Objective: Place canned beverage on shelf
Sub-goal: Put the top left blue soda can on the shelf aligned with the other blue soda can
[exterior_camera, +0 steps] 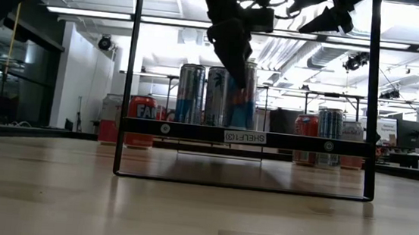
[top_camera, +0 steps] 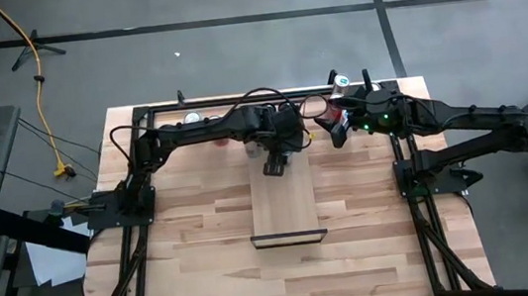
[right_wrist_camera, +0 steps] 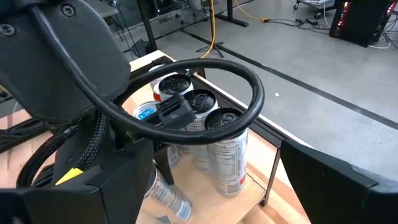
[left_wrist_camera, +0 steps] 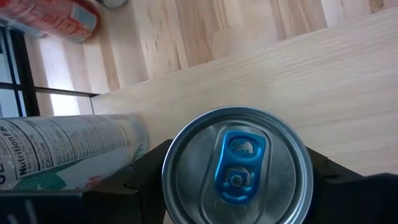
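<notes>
Can (left_wrist_camera: 237, 163) upright on shelf (left_wrist_camera: 311, 81), left gripper (left_wrist_camera: 236, 186) jaws around it.

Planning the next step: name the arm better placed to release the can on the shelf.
Left. The left gripper is already around the blue-tabbed can over the shelf; the right gripper sits off to the side, holding nothing.

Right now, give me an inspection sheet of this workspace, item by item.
Surface: pale wooden tabletop, bare in front.
Job's things: shelf mid-table; three tall cans stand on it in the low view, one silver can between the left hand's fingers.
Clutter: more cans behind the shelf, including a red can.
Hands: left hand over the shelf's far end; right hand waits beside it, open.
Cables: yellow cable on the floor.
Surroundings: grey floor, room with ceiling lights; nobody seen.
</notes>
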Motion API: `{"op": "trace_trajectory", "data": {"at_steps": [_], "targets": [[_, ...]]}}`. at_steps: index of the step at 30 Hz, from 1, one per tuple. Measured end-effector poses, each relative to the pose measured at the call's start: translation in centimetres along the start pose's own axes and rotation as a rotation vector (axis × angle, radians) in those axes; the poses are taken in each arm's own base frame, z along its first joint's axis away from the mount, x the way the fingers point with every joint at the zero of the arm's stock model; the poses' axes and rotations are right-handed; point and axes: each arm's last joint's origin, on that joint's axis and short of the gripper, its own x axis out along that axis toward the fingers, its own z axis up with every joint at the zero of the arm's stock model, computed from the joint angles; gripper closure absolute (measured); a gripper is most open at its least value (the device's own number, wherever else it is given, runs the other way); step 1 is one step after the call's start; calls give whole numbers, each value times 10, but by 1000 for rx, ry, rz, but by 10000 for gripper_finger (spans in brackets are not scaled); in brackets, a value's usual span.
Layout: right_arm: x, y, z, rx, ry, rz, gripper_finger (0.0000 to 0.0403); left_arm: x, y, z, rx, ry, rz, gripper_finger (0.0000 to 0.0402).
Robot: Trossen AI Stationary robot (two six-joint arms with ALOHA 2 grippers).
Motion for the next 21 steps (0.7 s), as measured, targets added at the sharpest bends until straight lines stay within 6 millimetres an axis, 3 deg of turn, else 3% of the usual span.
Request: {"op": "trace_trajectory", "data": {"at_steps": [14, 21], "targets": [[0, 0, 0, -1, -3, 1, 64, 0, 0, 0, 0, 6, 1, 101], [0, 0, 0, 0, -4, 1, 64, -5, 1, 1, 9, -3, 5, 76]]}}
